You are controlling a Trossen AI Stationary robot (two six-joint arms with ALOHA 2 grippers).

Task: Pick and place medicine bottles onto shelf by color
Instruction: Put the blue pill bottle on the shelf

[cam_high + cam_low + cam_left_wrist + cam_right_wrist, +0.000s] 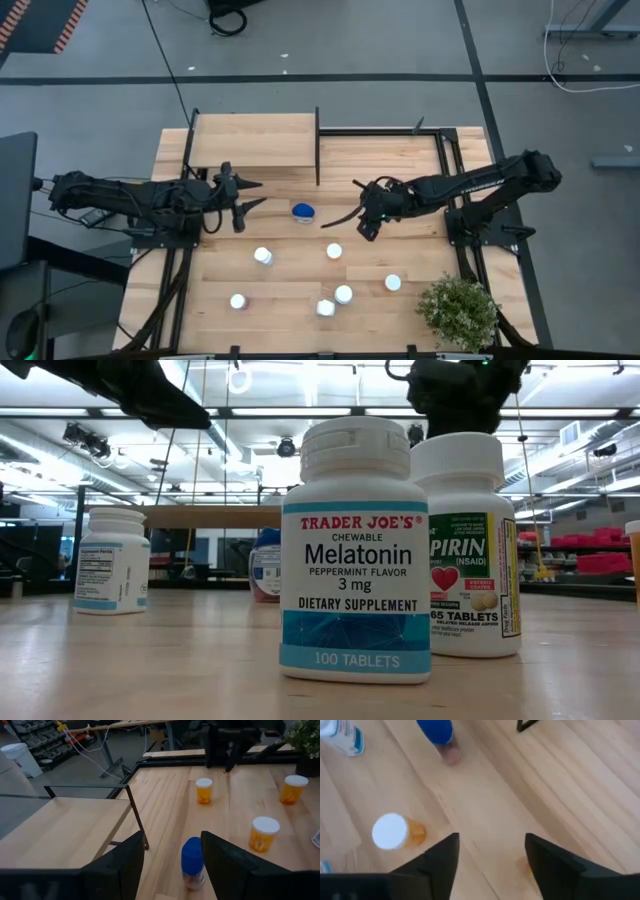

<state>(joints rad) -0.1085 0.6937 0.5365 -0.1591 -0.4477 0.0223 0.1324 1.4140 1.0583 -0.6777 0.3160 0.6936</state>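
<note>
Medicine bottles, white-capped, stand scattered across the plank table (400,160) toward six o'clock, a potted plant (458,310) at five. The blue-capped bottle (303,212) stands mid-table between both grippers, nothing around it. The left gripper (252,194) at nine and right gripper (342,203) at three both gape empty. The wooden shelf (250,140) lies at eleven.

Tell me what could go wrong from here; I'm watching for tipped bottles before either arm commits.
1. Both open tools, left tool and right tool, flank the blue-capped bottle; if both go for it, they may collide.
2. The shelf has a thin black upright beside that bottle; a lift toward it could clip the frame.
3. The orange bottle stands near the right tool's fingers and might get knocked over.
</note>
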